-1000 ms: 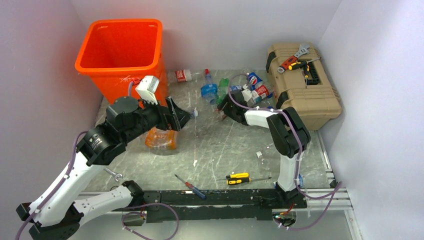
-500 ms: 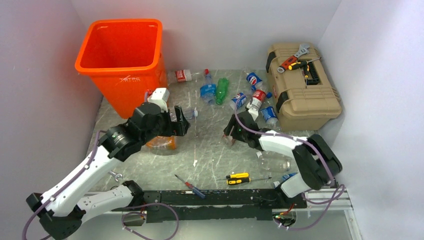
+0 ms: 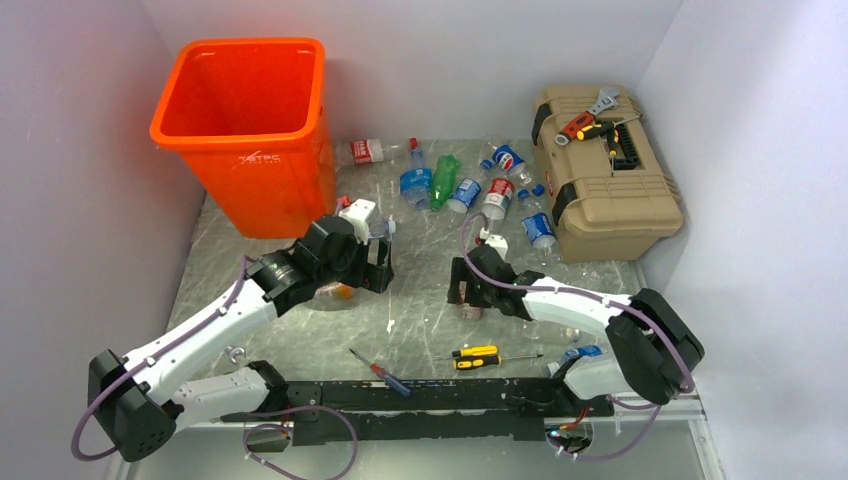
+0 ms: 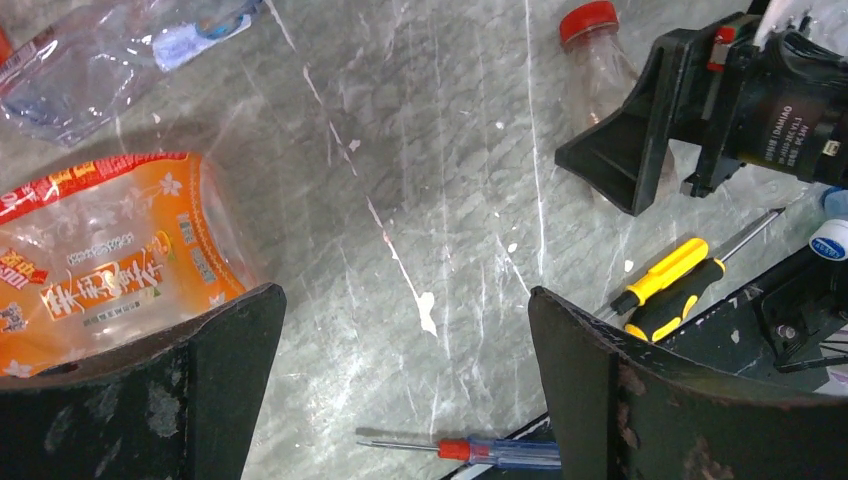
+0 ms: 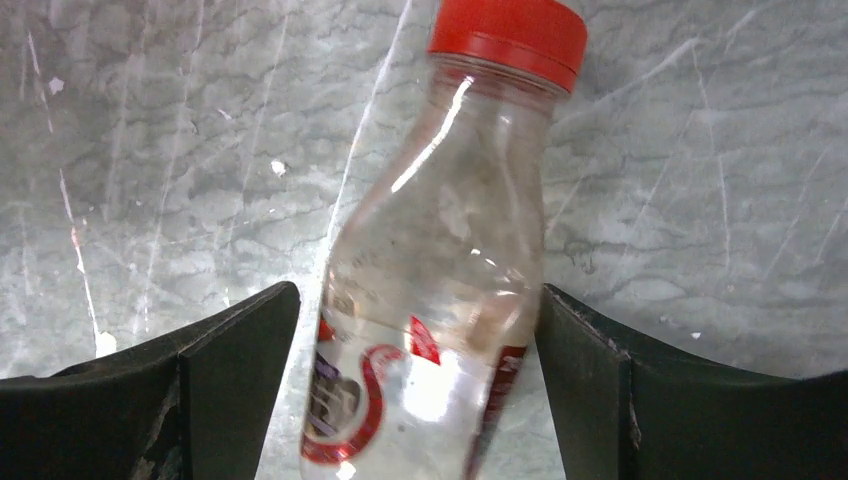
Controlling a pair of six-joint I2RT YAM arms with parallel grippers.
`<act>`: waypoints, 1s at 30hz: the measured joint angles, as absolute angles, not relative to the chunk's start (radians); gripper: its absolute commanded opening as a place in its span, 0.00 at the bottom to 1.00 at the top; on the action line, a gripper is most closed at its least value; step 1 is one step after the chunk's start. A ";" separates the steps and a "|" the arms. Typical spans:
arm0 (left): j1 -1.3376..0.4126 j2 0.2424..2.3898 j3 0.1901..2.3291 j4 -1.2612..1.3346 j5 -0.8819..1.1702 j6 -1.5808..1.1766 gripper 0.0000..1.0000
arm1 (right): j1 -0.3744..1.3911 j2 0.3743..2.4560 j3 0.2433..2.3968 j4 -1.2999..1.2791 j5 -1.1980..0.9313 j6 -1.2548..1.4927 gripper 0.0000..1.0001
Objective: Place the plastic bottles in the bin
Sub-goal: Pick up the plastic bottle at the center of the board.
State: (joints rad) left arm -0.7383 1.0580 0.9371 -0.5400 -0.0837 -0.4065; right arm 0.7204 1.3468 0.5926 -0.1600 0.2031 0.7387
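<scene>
The orange bin [image 3: 240, 110] stands at the back left. Several plastic bottles [image 3: 465, 190] lie in a cluster at the back, by the toolbox. My right gripper [image 3: 462, 298] [image 5: 419, 292] is open around a clear red-capped bottle [image 5: 450, 280], which lies loose on the table with a gap beside the left finger [image 5: 235, 370]. My left gripper [image 3: 383, 268] [image 4: 405, 293] hangs open and holds nothing above the table centre. An orange-labelled bottle [image 4: 110, 270] [image 3: 325, 293] lies just to its left. A crushed clear bottle [image 4: 100, 60] is beyond that one.
A tan toolbox [image 3: 605, 180] with tools on its lid sits at the back right. A yellow-handled screwdriver [image 3: 475, 357] [image 4: 665, 280] and a red and blue one [image 3: 380, 372] [image 4: 500, 452] lie near the front rail. Walls close in on three sides.
The left arm lowered its open gripper in front of the bin. The right arm drew back toward the front with the red-capped bottle and opened its jaws.
</scene>
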 measured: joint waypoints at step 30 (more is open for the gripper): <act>-0.733 0.624 0.659 -0.073 0.169 -0.425 0.98 | 1.322 0.671 0.366 0.271 0.451 0.286 0.21</act>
State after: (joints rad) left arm -0.7334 0.6243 0.6594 -0.0734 0.1688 -0.4252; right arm 1.3220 0.6712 0.3664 0.2714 0.4507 0.2863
